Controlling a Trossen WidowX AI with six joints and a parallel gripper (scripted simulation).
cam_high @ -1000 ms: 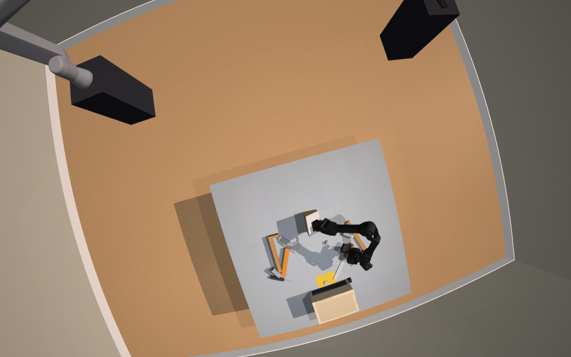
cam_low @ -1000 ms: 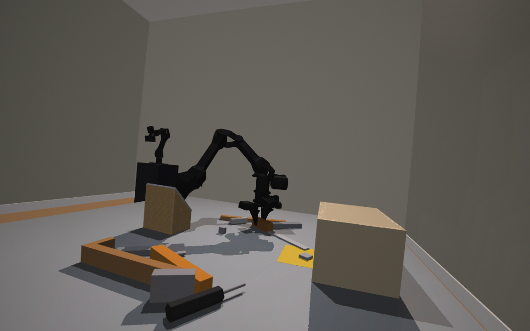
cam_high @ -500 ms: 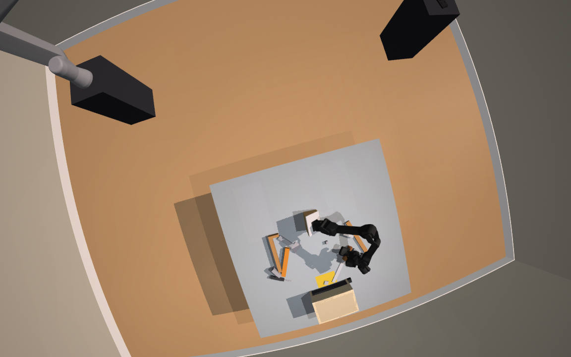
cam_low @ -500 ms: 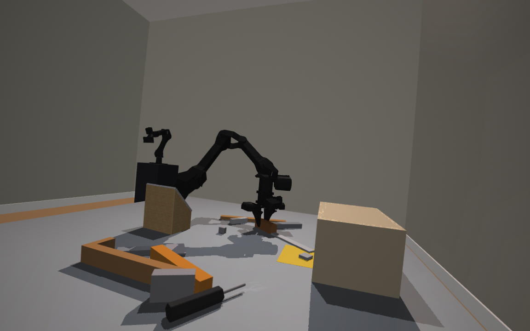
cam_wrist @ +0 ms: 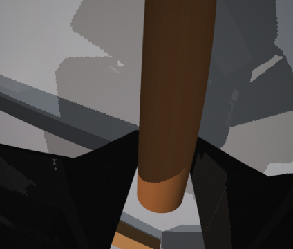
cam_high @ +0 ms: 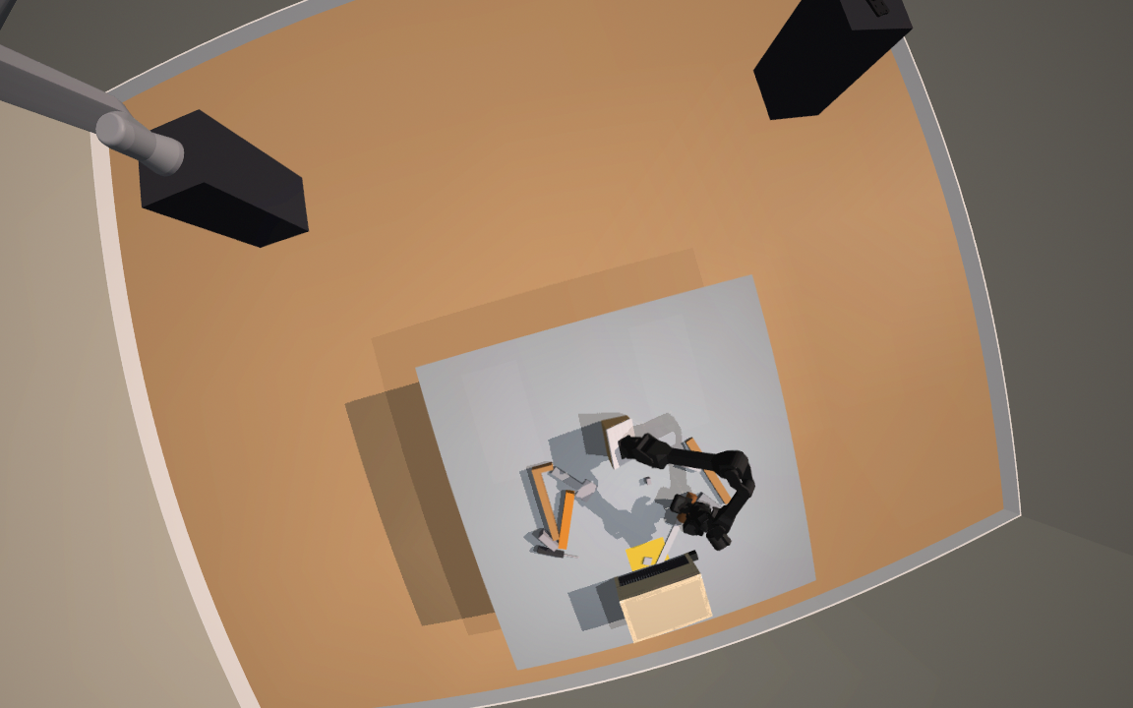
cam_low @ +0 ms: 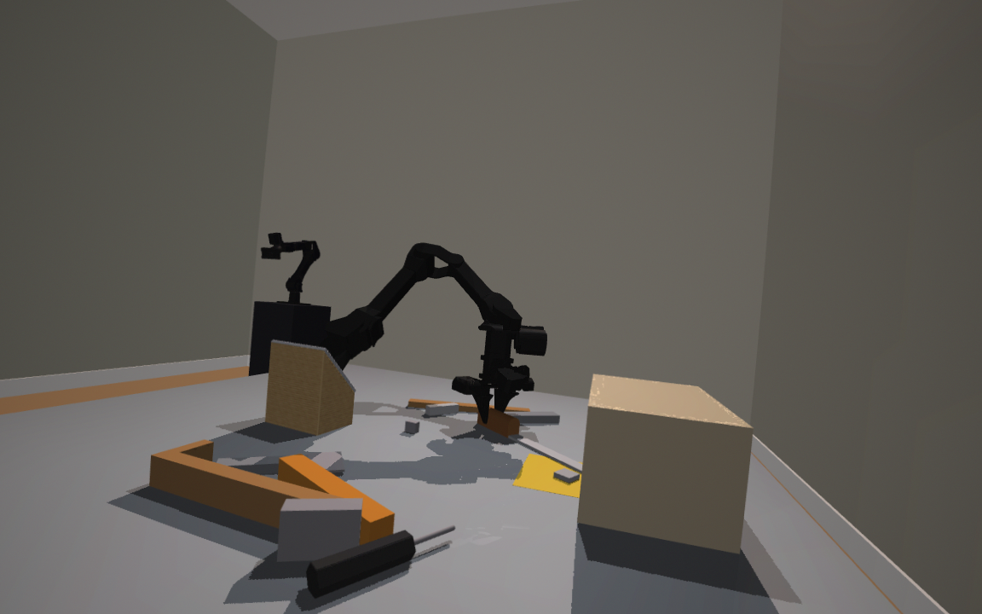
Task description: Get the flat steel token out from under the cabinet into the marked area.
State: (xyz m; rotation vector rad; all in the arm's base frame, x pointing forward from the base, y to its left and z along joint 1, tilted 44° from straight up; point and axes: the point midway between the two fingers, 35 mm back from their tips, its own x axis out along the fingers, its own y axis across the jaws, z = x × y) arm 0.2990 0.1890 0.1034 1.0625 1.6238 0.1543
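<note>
My gripper [cam_high: 687, 508] [cam_low: 491, 416] [cam_wrist: 165, 140] is shut on the orange-brown handle [cam_low: 506, 424] [cam_wrist: 175, 86] of a tool, low over the table. The tool's long pale blade [cam_high: 669, 543] [cam_low: 548, 453] points to the cabinet [cam_high: 666, 608] [cam_low: 662, 477]; its end is beside the token, hidden behind the cabinet in the exterior view. The small grey token [cam_high: 646, 560] [cam_low: 566, 475] appears flat on the yellow marked area [cam_high: 638, 552] [cam_low: 534, 472], in front of the vent slots. A narrow gap shows between blade and token from above. I cannot tell whether the blade touches the table.
A sloped box [cam_high: 617, 440] [cam_low: 296, 389] stands near the arm's base. Orange bars [cam_high: 566, 519] [cam_low: 337, 496], a grey block [cam_low: 319, 532] and a black-handled tool [cam_high: 547, 553] [cam_low: 361, 563] lie opposite my gripper. A small grey cube [cam_high: 646, 478] [cam_low: 411, 426] lies between. Another orange bar [cam_high: 706, 471] is behind my gripper.
</note>
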